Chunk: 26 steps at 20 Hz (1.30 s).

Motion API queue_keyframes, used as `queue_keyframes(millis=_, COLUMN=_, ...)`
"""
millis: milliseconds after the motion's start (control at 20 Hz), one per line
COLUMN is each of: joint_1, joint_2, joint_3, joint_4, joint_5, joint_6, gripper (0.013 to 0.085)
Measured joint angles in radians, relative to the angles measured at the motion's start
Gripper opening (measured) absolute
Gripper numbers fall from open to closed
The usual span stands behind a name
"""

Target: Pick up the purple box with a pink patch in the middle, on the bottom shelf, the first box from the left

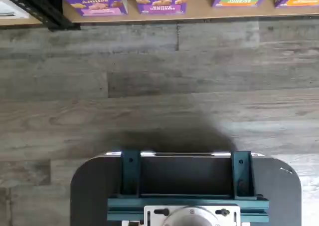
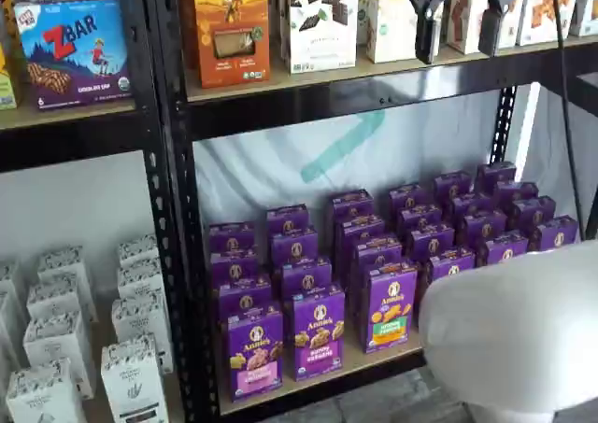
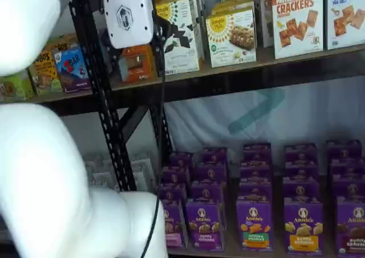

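While the bottom shelf [image 2: 327, 378] lies far below it, the hand [image 2: 458, 26] hangs up by the upper shelf, its two black fingers spread wide and empty. Well below and left of the hand, the purple box [image 2: 254, 351] stands upright at the shelf's front.

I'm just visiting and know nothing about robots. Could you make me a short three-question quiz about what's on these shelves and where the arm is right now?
1. True or false: the gripper hangs up by the higher shelf, well above the purple box.
2. The band across the purple box's lower middle is: A) green, B) pink, C) white.
3. Fill in: the purple box stands at the front of the bottom shelf, next to a black metal ____.

Key
1. True; its jaws stand open with nothing between them.
2. B.
3. Upright of the rack.
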Motion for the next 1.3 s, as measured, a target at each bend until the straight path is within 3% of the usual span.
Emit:
queue_keyframes(millis=250, joint_1=-0.031, joint_2=0.005, joint_3=-0.002, joint_4=0.033, joint_5=0.009, joint_6=-0.017, gripper=0.0850)
queue_keyframes(millis=500, joint_1=0.017, joint_2=0.000, joint_3=0.020, joint_4=-0.017, joint_5=-0.013, joint_6=0.008, gripper=0.0850)
queue_keyframes(millis=1000, joint_1=0.055, joint_2=-0.038, joint_3=0.195, joint_4=0.009, joint_5=-0.143, joint_6=0.054, gripper=0.0850)
queue_keyframes(millis=1300, joint_1=0.084, joint_2=-0.042, joint_3=0.309, joint_4=-0.018, joint_5=-0.250, joint_6=0.075, gripper=0.0850)
